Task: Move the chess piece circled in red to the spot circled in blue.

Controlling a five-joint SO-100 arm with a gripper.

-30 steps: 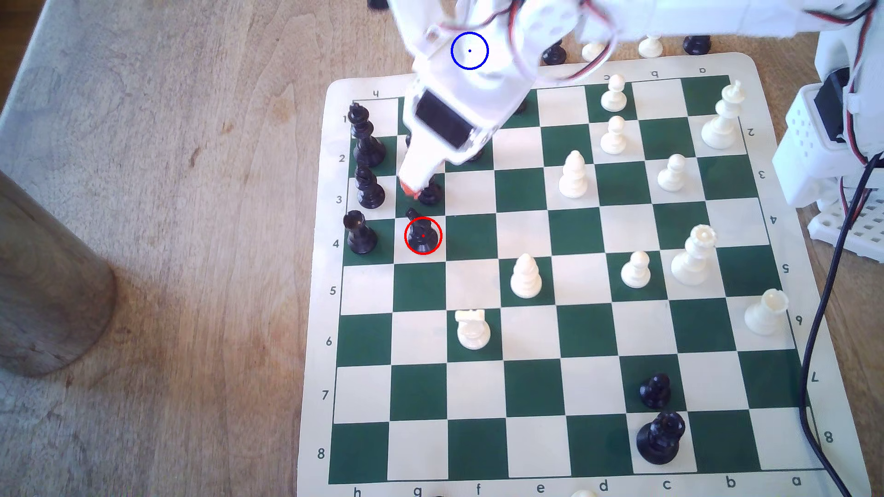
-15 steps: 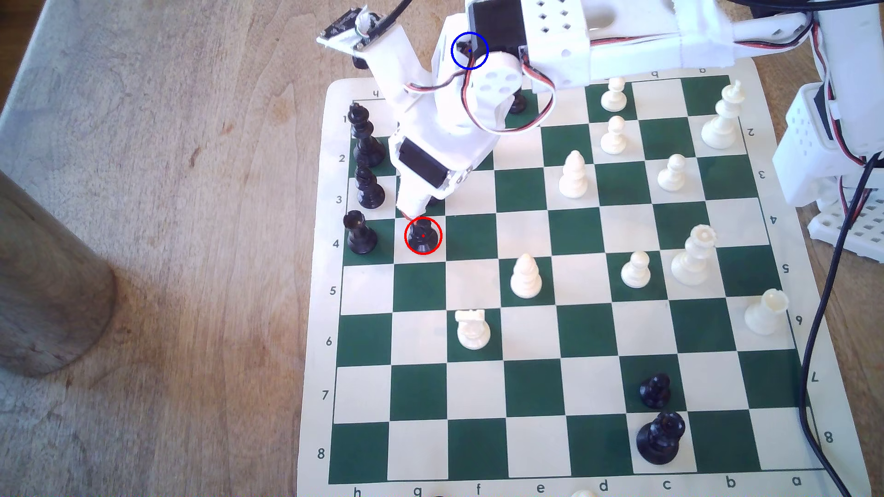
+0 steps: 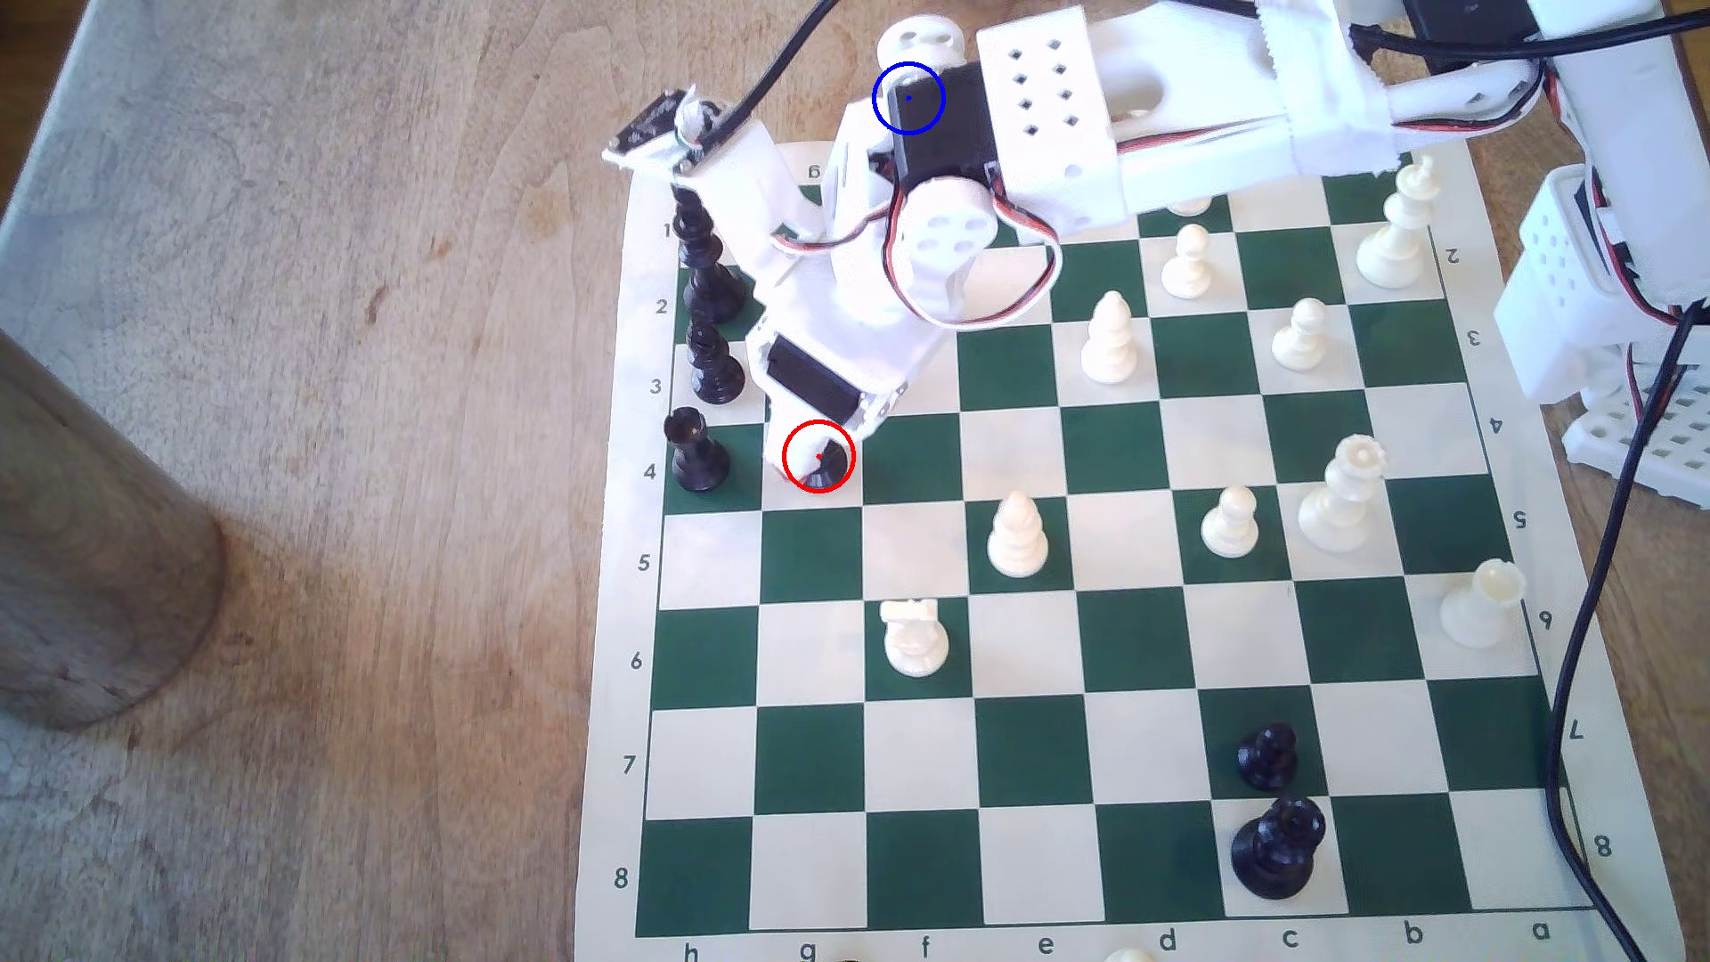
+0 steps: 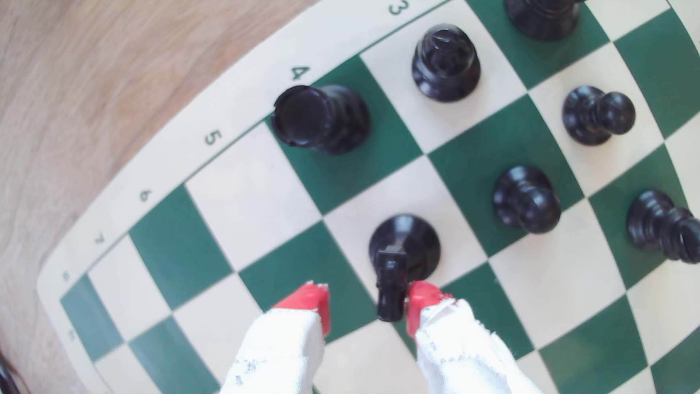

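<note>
The chess piece (image 3: 836, 465) is a black knight on the board's light g4 square, inside the red circle; a white finger hides most of it in the exterior view. In the wrist view the chess piece (image 4: 404, 242) has its slanted head between my red-tipped fingers. My gripper (image 4: 367, 303) is open: one fingertip (image 4: 420, 299) touches the head, and a gap separates the other from it. From outside, the gripper (image 3: 798, 460) reaches down onto g4. The spot is hidden behind the arm's black motor (image 3: 935, 120), over which the blue circle is drawn.
A black rook (image 4: 314, 117) stands one square away on h4, with black pawns (image 4: 526, 200) and a taller black piece (image 3: 712, 365) close behind. White pieces fill the board's (image 3: 1092, 869) exterior-view right half. A wooden cylinder (image 3: 92, 555) stands far left, and a black cable (image 3: 1592, 601) hangs right.
The arm has come down over g4. The fingers now straddle the knight's head, where before they hung above it.
</note>
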